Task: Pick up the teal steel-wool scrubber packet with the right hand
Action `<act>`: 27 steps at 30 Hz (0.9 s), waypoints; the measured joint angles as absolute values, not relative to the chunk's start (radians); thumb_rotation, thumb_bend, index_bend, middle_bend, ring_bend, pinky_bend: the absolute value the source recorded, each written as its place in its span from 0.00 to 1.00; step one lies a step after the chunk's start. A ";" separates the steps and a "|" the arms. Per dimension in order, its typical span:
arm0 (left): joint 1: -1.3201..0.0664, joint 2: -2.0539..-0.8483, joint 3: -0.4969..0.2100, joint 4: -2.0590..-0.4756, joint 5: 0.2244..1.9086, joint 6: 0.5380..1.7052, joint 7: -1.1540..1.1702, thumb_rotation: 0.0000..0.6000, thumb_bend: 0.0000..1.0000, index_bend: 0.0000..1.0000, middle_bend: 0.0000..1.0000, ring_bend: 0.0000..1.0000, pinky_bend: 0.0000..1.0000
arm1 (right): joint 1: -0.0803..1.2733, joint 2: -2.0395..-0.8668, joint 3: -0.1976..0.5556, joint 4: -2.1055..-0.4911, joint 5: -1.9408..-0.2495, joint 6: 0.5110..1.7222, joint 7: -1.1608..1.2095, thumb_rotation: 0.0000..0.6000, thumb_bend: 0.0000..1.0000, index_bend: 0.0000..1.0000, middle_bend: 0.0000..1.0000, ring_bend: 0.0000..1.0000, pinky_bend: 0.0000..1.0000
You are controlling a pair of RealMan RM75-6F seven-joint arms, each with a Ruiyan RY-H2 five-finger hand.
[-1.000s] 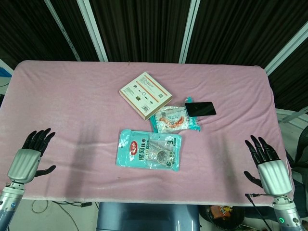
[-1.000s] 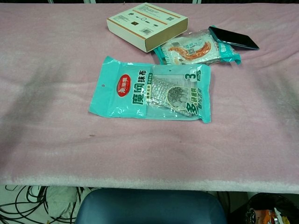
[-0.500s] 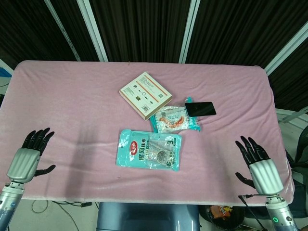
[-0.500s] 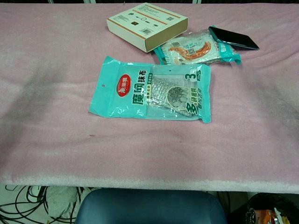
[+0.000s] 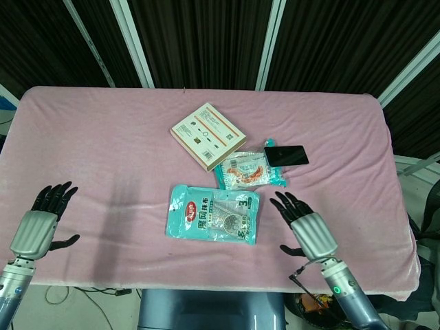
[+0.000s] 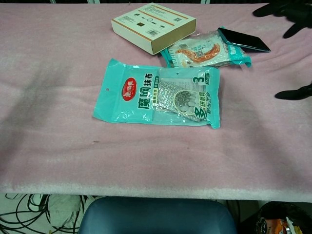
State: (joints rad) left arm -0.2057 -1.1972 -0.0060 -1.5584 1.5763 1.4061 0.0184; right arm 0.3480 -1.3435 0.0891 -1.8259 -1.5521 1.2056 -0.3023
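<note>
Fingers point(image 5: 287, 205) of the right hand point(image 5: 307, 230) are spreading wide apart, gripping nothing, and they are pointing toward the packet point(image 5: 214, 214) from its right side. That looks like a preparation for a grasp: the hand is hovering just beside the packet's right edge, near but not touching it, with the palm facing down over the cloth point(image 5: 110, 144). In the chest view only dark fingertips point(image 6: 294, 91) are showing at the right border, so the palm cannot be judged there.

Lying flat near the middle of the table is the packet, teal, with its long side running left to right, and it is sitting right up against what lies behind it. Because it is lying flat and thin on soft cloth, the fingers will probably need to get under an edge or pinch it from above.

Behind it, a second pouch point(image 5: 249, 170) is lying with a phone point(image 5: 287, 155) overlapping its right end, and a box point(image 5: 207, 135) is sitting just beyond, touching the pouch.

At the near left edge, the left hand point(image 5: 40, 225) is idling, fingers likewise apart and holding nothing, well away from everything.
</note>
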 measured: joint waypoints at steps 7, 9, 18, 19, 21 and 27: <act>-0.208 -1.197 -0.009 -1.556 1.569 1.401 0.001 1.00 0.00 0.00 0.00 0.00 0.00 | 0.443 -1.508 0.148 -1.816 -1.382 1.094 -0.466 1.00 0.00 0.00 0.00 0.00 0.21; -0.209 -1.197 -0.010 -1.554 1.570 1.402 -0.004 1.00 0.00 0.00 0.00 0.00 0.00 | 0.465 -1.551 0.159 -1.796 -1.345 1.077 -0.502 1.00 0.00 0.00 0.00 0.00 0.21; -0.211 -1.196 -0.012 -1.554 1.562 1.395 -0.018 1.00 0.00 0.00 0.00 0.00 0.00 | 0.562 -1.721 0.210 -1.673 -1.210 1.018 -0.602 1.00 0.00 0.00 0.00 0.00 0.21; -0.211 -1.196 -0.012 -1.554 1.561 1.394 -0.018 1.00 0.00 0.00 0.00 0.00 0.00 | 0.571 -1.738 0.215 -1.657 -1.199 1.014 -0.607 1.00 0.00 0.00 0.00 0.00 0.21; -0.212 -1.195 -0.013 -1.555 1.556 1.391 -0.020 1.00 0.00 0.00 0.00 0.00 0.00 | 0.587 -1.765 0.224 -1.626 -1.184 1.006 -0.615 1.00 0.00 0.00 0.00 0.00 0.21; -0.213 -1.195 -0.015 -1.558 1.549 1.387 -0.021 1.00 0.00 0.00 0.00 0.00 0.00 | 0.642 -1.843 0.245 -1.498 -1.139 0.981 -0.640 1.00 0.00 0.00 0.00 0.00 0.21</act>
